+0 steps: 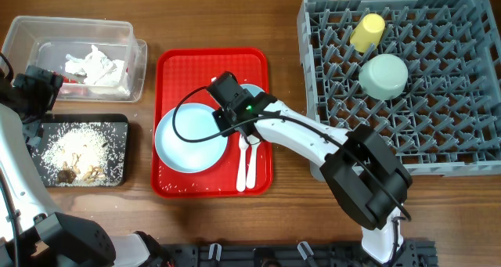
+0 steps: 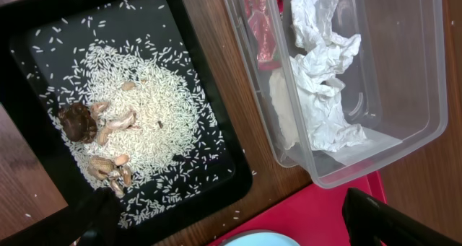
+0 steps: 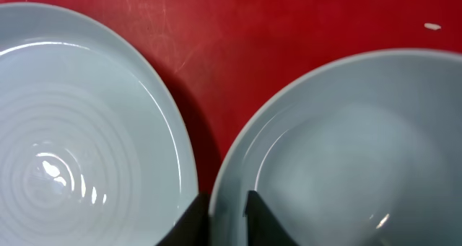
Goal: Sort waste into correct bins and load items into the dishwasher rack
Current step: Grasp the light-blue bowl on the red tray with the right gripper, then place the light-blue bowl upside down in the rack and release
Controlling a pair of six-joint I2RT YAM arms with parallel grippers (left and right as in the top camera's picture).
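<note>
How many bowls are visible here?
2: a light-blue round bowl on the red plastic serving tray, a pale-green round bowl upside down in the grey plastic dishwasher rack.

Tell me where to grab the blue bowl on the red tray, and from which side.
Pinch the rim from above, on the side nearest the plate. The bowl sits upright and open on the red tray, probably too wide to span, so one finger goes inside the wall and one outside; the right gripper grips it there.
</note>
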